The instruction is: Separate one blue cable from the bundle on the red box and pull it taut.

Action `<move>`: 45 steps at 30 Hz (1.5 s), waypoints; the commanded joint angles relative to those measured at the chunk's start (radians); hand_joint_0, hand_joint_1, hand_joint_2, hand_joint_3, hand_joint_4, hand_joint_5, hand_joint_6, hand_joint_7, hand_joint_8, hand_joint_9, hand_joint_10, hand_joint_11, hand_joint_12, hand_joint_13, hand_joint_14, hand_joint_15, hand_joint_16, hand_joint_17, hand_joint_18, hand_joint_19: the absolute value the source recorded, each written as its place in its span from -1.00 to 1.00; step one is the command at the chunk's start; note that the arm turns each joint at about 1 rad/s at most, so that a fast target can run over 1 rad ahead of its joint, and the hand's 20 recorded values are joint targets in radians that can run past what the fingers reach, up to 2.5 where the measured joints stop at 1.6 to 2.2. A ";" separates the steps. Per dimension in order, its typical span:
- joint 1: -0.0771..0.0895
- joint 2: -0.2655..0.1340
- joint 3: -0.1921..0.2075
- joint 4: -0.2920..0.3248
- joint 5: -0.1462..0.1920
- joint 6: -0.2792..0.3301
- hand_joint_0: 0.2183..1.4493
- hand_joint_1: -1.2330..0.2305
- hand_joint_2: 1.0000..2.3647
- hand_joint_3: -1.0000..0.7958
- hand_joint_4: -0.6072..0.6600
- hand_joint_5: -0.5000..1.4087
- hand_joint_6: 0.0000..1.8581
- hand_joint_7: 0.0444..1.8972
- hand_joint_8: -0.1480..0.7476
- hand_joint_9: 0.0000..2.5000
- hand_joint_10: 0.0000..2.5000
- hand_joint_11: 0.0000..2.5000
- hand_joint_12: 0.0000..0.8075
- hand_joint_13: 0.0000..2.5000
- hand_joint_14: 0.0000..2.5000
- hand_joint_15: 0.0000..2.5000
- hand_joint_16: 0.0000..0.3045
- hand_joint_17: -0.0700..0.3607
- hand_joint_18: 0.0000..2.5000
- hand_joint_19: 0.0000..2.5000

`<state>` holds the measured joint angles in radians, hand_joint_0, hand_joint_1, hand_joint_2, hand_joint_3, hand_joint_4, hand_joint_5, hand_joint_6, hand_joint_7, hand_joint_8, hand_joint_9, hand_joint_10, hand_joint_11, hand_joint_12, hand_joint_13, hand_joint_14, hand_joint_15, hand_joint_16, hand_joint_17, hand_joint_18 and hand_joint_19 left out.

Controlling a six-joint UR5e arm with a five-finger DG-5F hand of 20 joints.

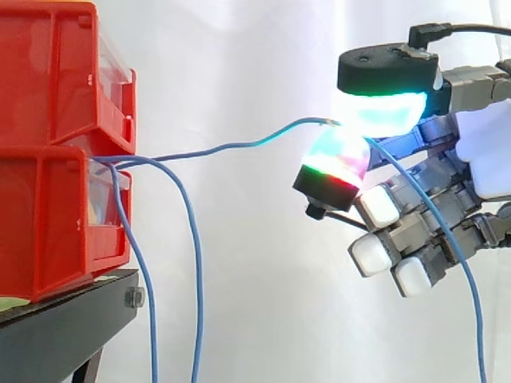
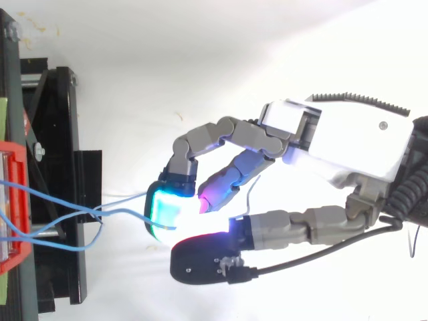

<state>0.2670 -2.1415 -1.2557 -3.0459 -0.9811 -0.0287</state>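
Pinched between curled fingertips [image 1: 339, 155] of the hand [image 2: 348, 140], one blue cable [image 1: 239, 146] is drawn away from the red box [image 1: 48, 199]; separation looks done, slight slack is left.

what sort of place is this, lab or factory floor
Most likely a robot test bench in a lab: a plain white curtain behind, red bins stacked on a black stand, and a robot hand pinching one blue cable.

The place looks like a robotics lab. A plain white curtain [image 1: 263, 72] backs the work, stacked red bins [image 1: 48, 120] sit on a black stand [image 1: 56, 339], and a robot hand [image 2: 348, 140] with glowing pads [image 1: 383, 112] hangs nearby.
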 commanded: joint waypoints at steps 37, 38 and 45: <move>0.001 0.000 -0.001 0.010 0.002 -0.004 -0.34 -0.47 -0.98 0.15 0.05 -0.58 -0.05 0.23 0.16 -0.13 -0.99 -0.64 -0.03 -0.33 -0.99 -0.76 -0.66 -0.13 -0.34 -0.70; 0.001 0.000 -0.001 0.010 0.002 -0.004 -0.34 -0.47 -0.98 0.16 0.05 -0.58 -0.05 0.21 0.16 -0.14 -0.99 -0.64 -0.02 -0.34 -0.99 -0.76 -0.66 -0.13 -0.36 -0.70; 0.001 0.000 -0.001 0.010 0.002 -0.004 -0.35 -0.47 -0.98 0.17 0.05 -0.58 -0.04 0.21 0.16 -0.16 -0.99 -0.66 0.00 -0.37 -0.99 -0.76 -0.65 -0.12 -0.39 -0.71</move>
<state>0.2685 -2.1414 -1.2560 -3.0357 -0.9787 -0.0322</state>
